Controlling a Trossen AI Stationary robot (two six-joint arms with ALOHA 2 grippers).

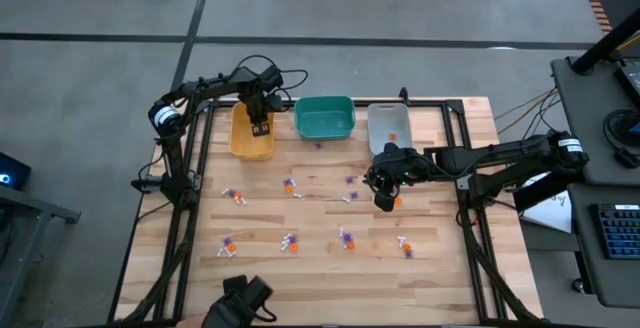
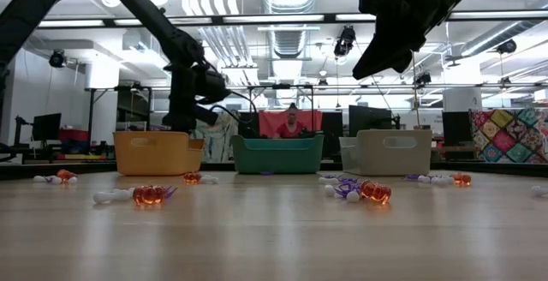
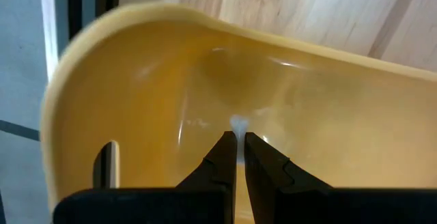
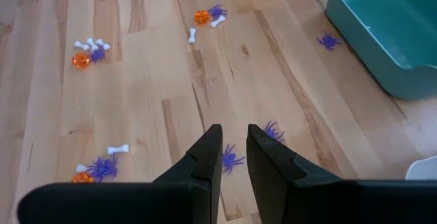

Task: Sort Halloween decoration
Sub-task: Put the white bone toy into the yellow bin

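Note:
Halloween decoration trinkets in orange, purple and white lie scattered over the wooden table (image 1: 330,218), among them a purple spider (image 4: 231,159), a white bone (image 4: 118,149) and an orange ball (image 4: 81,60). My left gripper (image 3: 238,138) points down over the yellow bin (image 1: 250,133) at the far left. It is shut on a tiny white trinket (image 3: 238,123). My right gripper (image 4: 234,138) hovers above the table's middle right (image 1: 384,200), slanting down. Its fingers stand slightly apart with nothing between them. My left gripper pinches the tiny white trinket (image 3: 238,123) between its two fingertips, at their very ends. The fingers come from above, pointing down into the yellow bin's hollow (image 3: 150,94). Only a small white tip of the trinket shows past the fingertips, above the bin's floor.
Three bins stand in a row along the far edge: the yellow bin (image 2: 158,152), a teal bin (image 1: 325,118) and a grey bin (image 1: 388,126). A black frame rail (image 1: 195,158) runs along the table's sides. Open wood lies between the trinket clusters.

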